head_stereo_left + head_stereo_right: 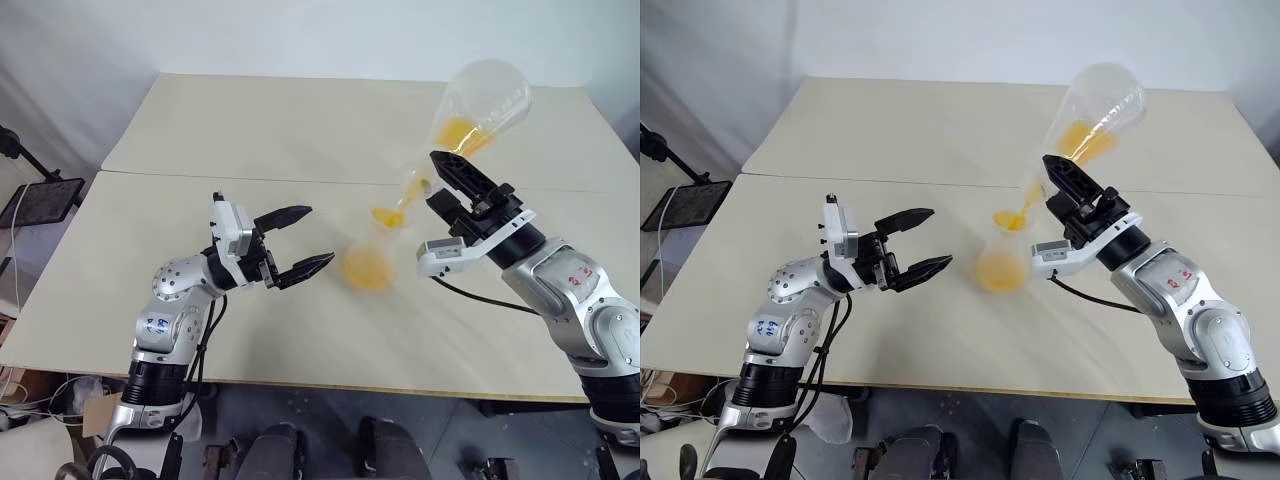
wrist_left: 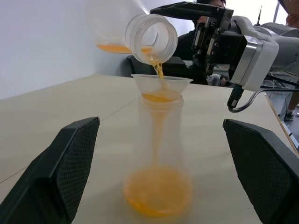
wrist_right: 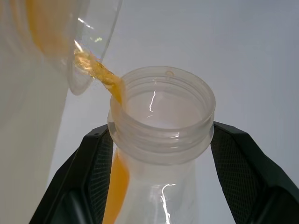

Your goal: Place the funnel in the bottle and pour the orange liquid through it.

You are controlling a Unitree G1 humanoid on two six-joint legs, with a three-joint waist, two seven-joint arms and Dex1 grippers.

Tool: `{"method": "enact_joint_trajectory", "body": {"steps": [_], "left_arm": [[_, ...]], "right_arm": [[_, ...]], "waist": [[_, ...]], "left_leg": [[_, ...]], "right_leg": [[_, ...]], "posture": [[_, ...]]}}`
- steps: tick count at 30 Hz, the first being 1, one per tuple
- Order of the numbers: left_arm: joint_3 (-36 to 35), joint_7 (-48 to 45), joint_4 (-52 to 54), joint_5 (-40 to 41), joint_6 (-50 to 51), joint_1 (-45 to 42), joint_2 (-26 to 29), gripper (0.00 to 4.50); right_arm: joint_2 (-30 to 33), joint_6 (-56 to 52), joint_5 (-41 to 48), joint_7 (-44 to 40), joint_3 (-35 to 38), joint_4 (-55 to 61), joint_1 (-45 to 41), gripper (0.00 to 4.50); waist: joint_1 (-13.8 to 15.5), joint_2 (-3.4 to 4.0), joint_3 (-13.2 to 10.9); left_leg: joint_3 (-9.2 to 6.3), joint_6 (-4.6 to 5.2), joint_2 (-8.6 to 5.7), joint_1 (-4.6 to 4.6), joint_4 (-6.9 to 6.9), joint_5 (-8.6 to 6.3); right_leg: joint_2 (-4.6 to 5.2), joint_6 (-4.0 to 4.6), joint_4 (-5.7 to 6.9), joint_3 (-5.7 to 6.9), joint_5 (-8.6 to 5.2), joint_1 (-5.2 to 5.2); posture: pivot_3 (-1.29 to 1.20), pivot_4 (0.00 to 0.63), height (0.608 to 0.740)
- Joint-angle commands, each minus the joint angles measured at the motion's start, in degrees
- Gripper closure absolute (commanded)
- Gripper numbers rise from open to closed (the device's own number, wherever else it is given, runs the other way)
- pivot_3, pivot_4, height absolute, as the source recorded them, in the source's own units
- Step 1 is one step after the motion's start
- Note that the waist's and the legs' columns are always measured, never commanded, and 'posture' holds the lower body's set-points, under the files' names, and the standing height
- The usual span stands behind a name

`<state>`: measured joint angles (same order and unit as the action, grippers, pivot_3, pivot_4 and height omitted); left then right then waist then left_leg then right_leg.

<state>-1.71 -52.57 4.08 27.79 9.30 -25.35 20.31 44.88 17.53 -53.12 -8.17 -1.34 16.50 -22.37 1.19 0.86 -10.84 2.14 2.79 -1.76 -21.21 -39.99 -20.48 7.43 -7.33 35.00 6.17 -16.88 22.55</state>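
The bottle [image 1: 372, 258] stands upright on the near table with the funnel [image 1: 392, 212] seated in its neck. Orange liquid [image 1: 366, 268] pools in the bottle's base and in the funnel cone [image 2: 159, 96]. My right gripper [image 1: 436, 178] is shut on the neck of a large clear conical flask [image 1: 482, 95], tipped mouth-down over the funnel. A thin orange stream [image 2: 158, 70] runs from the flask's mouth [image 2: 151, 36] into the funnel. More orange liquid [image 1: 456, 132] lies in the flask. My left gripper [image 1: 318, 235] hovers open just left of the bottle, not touching it.
Two pale tables [image 1: 300, 130] meet at a seam [image 1: 250, 178] behind the bottle. The near table's front edge [image 1: 300, 380] runs below my arms. A black stand [image 1: 42, 203] sits off the table's left side.
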Motion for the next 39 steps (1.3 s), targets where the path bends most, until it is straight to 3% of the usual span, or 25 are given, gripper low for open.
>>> {"method": "enact_joint_trajectory", "body": {"steps": [1, 39], "left_arm": [[-0.3, 0.2, 1.5, 0.4, -1.2, -0.1, -0.1, 0.0], [-0.4, 0.2, 1.6, 0.4, -1.1, -0.2, 0.0, 0.0]], "right_arm": [[0.4, -0.5, -0.1, 1.8, 2.6, 2.6, -0.4, 1.74], [-1.0, -0.5, -0.8, 2.1, 1.6, 4.0, -1.1, 1.74]], "waist": [[0.0, 0.0, 0.0], [0.0, 0.0, 0.0]], "left_leg": [[0.0, 0.0, 0.0, 0.0, 0.0, 0.0], [0.0, 0.0, 0.0, 0.0, 0.0, 0.0]], "right_leg": [[0.0, 0.0, 0.0, 0.0, 0.0, 0.0], [0.0, 0.0, 0.0, 0.0, 0.0, 0.0]], "posture": [[0.0, 0.15, 0.74], [0.0, 0.15, 0.74]]}}
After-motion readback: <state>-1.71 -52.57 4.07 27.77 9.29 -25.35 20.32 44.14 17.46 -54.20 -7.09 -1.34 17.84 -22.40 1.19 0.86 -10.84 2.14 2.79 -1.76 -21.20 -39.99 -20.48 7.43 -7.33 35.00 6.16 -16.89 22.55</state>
